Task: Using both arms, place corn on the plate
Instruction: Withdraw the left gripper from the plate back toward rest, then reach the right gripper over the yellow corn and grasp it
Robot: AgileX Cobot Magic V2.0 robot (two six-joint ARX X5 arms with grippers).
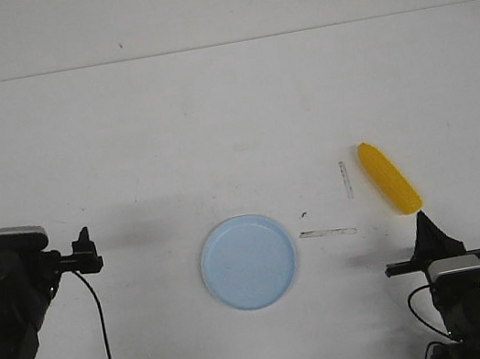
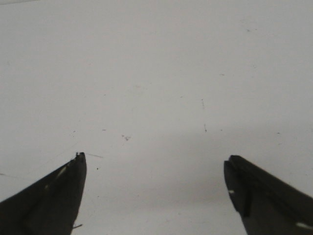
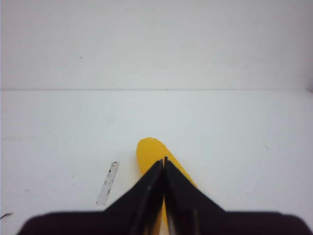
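Listing what you have on the white table (image 1: 211, 119), item by item.

Corn (image 1: 388, 176) — bright yellow, tapered, smooth. It lies flat on the right side of the table, aligned roughly near-to-far with a slight slant, its far end leaning left. It sits well apart from the plate, to the plate's right and a little farther back.

Plate (image 1: 249, 261) — round, shallow, pale light-blue, low raised rim. You find it near the middle of the table, toward the near edge, with nothing on it.

Tape marks — two short pale strips on the table between plate and corn: one (image 1: 346, 179) just left of the corn, running near-to-far; one (image 1: 328, 233) running left-to-right, nearer to you than the first.

Right gripper (image 1: 423, 220) — black, pointed, its tips just short of the corn's near end. In the right wrist view the two fingers (image 3: 151, 188) meet in a thin seam with nothing pinched between them; the corn (image 3: 149, 152) lies beyond and beneath the tips, not gripped.

Left gripper (image 1: 84, 237) — at the near left of the table, well apart from both plate and corn. In the left wrist view your fingers (image 2: 58, 188) stand spread wide, only bare table (image 2: 156, 73) between them.
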